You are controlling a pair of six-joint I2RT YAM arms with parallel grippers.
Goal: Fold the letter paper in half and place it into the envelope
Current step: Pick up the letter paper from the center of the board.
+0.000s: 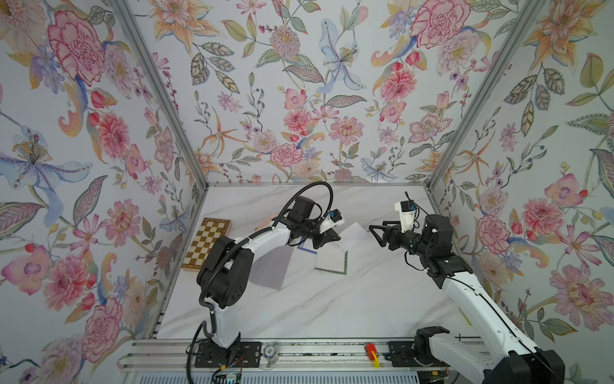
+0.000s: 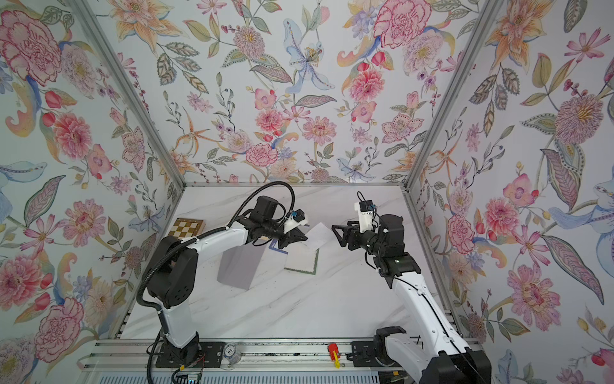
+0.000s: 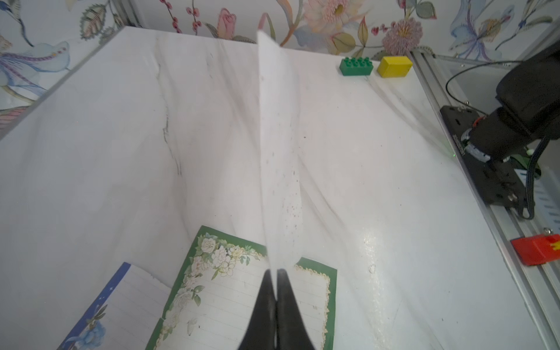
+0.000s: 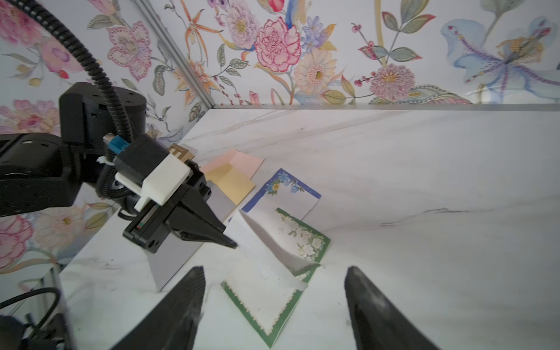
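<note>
Right wrist: left gripper (image 4: pixel 231 242) clamps white sheet (image 4: pixel 272 248) over green letter paper (image 4: pixel 266 306); right gripper (image 4: pixel 274 269) agape; blue sheet (image 4: pixel 291 194) beside.

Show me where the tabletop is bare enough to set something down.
Bare: the white marble tabletop's near half, between the green-bordered floral letter paper and the aluminium front rail; also the strip along the floral back wall. Crowded: left-centre, where the brown checkered board, grey sheet and blue-bordered paper cluster.
</note>
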